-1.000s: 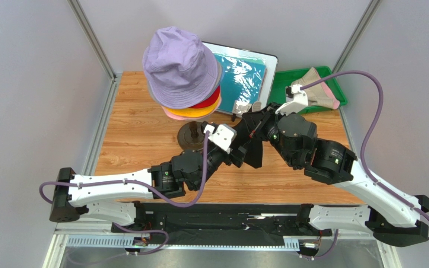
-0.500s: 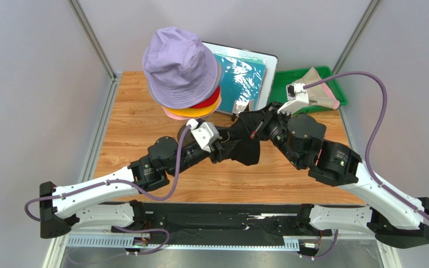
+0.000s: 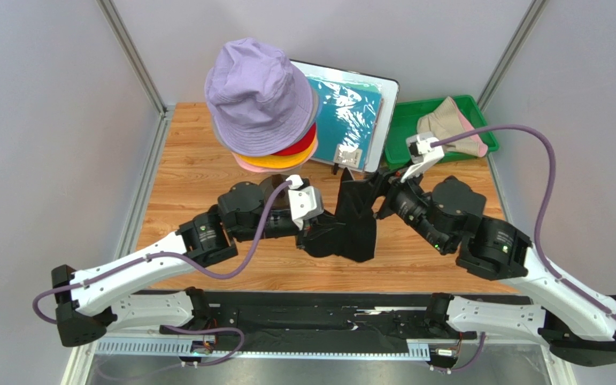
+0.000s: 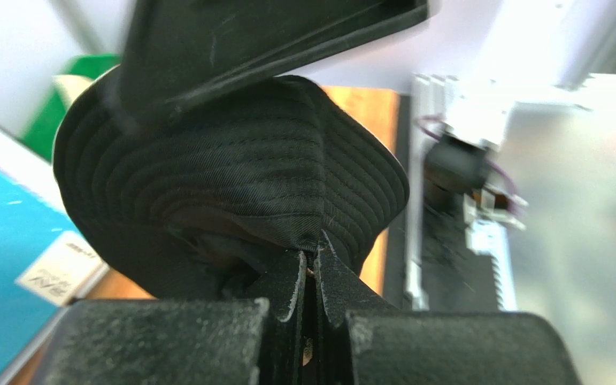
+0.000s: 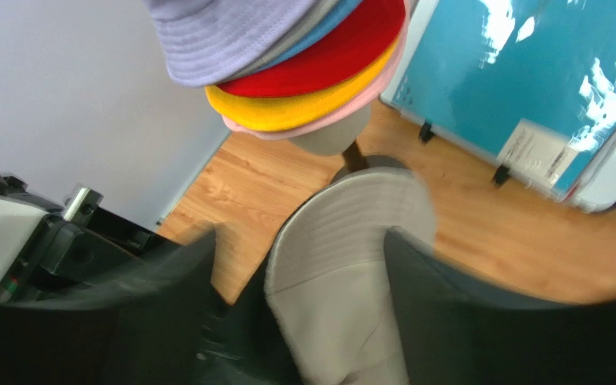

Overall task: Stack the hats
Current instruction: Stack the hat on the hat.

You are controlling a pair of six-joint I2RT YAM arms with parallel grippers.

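The black hat [image 3: 353, 220] hangs over the middle of the bench [image 3: 191, 188], its brim pinched tight in the left gripper [image 4: 311, 265]. The right gripper [image 5: 299, 241] stands wide around pale cloth; I can't tell whether it grips. The lavender hat [image 3: 256, 92] sits high toward the far left corner.

The stack of hats [image 3: 259, 96] sits on the mannequin head [image 5: 331, 135], far left on the table [image 3: 195, 180]. The framed sheet [image 3: 351, 108] stands just right of it. The tray [image 3: 402, 128] lies far right, with a spare hat [image 3: 448, 122] in it. The held hat [image 3: 353, 223] is mid-table, nearer than the stack, between the left gripper [image 3: 319, 231] and the right gripper [image 3: 377, 196].
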